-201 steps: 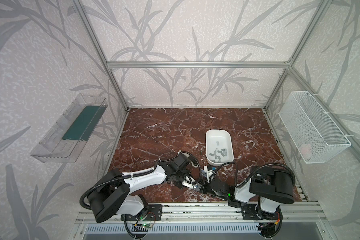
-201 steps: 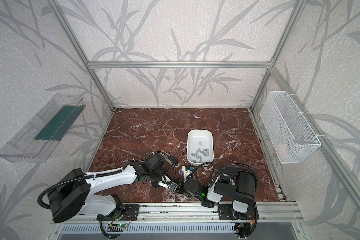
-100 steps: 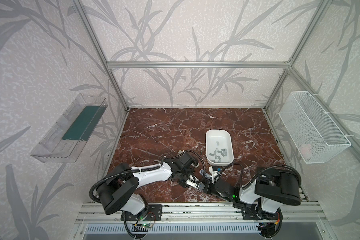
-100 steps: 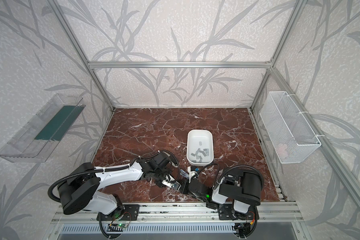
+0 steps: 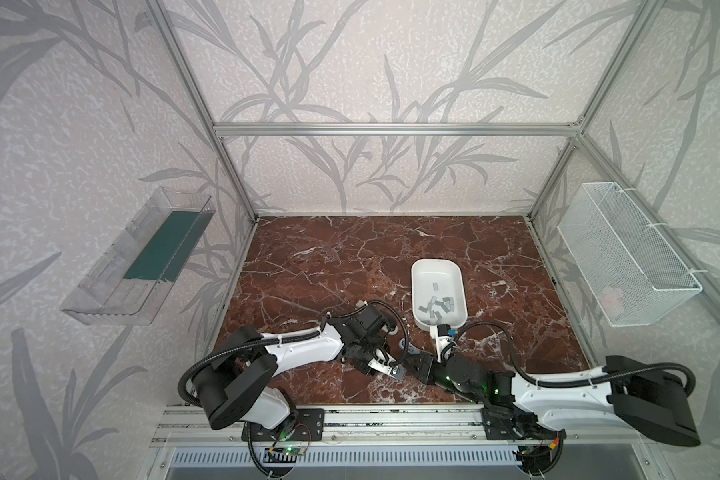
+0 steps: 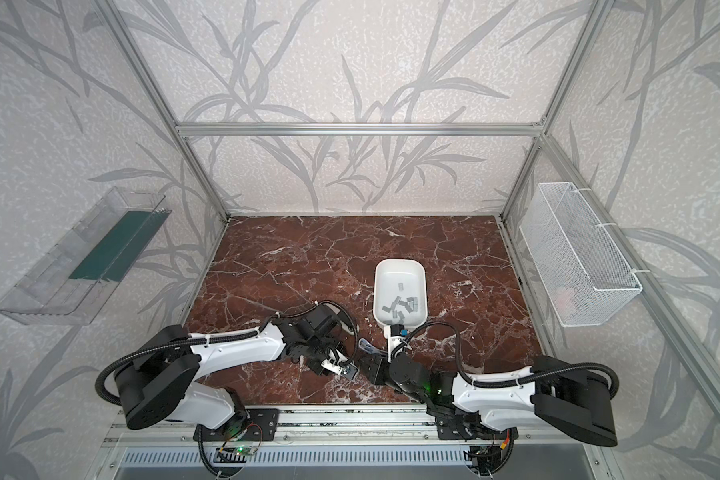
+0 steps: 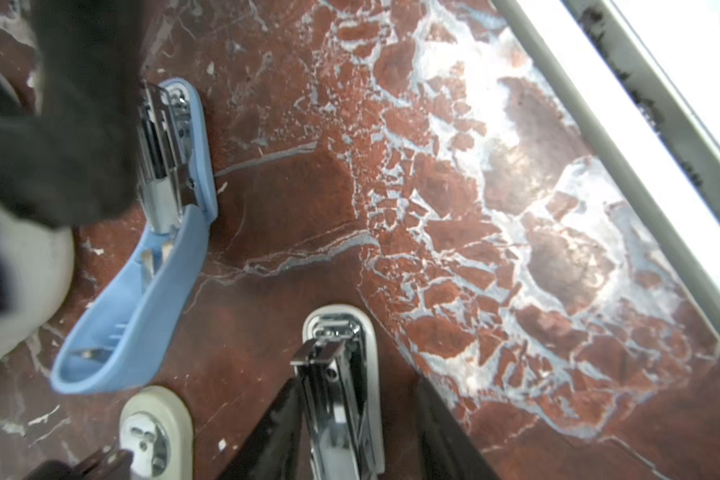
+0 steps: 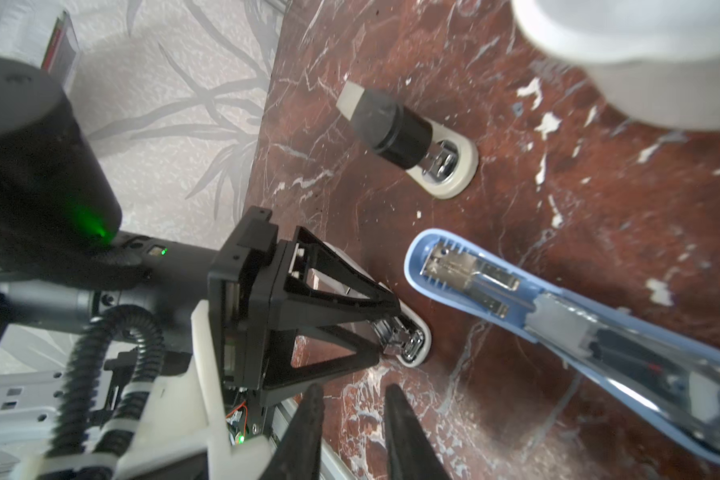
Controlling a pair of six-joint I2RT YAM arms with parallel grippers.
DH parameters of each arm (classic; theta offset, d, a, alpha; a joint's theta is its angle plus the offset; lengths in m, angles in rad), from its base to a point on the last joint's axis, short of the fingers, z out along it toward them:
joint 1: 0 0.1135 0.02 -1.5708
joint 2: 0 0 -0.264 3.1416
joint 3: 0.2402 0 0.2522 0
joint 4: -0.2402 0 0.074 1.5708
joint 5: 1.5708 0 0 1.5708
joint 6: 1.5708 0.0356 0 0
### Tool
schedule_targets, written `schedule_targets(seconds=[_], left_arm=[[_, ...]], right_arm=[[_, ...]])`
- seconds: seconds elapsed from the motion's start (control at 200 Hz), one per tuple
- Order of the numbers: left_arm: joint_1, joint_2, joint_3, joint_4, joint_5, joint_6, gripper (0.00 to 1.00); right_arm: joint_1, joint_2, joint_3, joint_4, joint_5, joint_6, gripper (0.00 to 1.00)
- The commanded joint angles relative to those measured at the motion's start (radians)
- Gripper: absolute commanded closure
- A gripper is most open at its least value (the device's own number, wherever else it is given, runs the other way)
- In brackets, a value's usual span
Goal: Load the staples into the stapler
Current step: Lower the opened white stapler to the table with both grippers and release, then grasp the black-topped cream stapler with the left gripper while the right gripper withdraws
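Sitting in the white oval plastic dish [image 5: 433, 268], right of centre in both top views, are the small grey metal staples [image 5: 436, 305], heaped toward its near end. Both arms meet low in the middle of the frame, pretty tight against the front edge of the red-brown marble counter [image 5: 329, 257]. The pale metal rail [image 7: 641, 145] along that edge fills the upper right of the left wrist view.

The left gripper [image 7: 356, 386] has its fingers spread on either side of the chrome nose of the cream plastic stapler [image 7: 341, 365]. One finger looks to touch it, and the other stands off with marble showing in the gap. The right gripper [image 8: 352, 390] has its fingers a little parted with only counter between them, tips near the cream one.

The light blue plastic stapler [image 8: 516, 299] lies flipped open just beside it, apart, near the dish. Open marble runs from there to the back wall.
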Motion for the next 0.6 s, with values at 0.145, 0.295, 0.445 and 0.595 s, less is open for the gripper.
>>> schedule_targets(seconds=[0.145,0.295,0.445,0.595], left_arm=[[0.035,-0.138,0.022,-0.006,0.082,-0.068,0.44],[0.132,-0.235,0.059,0.02,0.175,-0.124,0.44],[0.348,-0.316,0.061,0.208,0.318,-0.305,0.45],[0.524,-0.272,0.139,0.125,0.47,-0.306,0.51]], right_arm=[[-0.059,-0.163,0.084,-0.342,0.051,-0.136,0.67],[-0.183,-0.239,0.133,-0.445,-0.042,-0.258,0.6],[-0.209,-0.311,0.253,-0.672,0.03,-0.442,0.44],[-0.213,-0.306,0.323,-0.692,0.024,-0.585,0.37]])
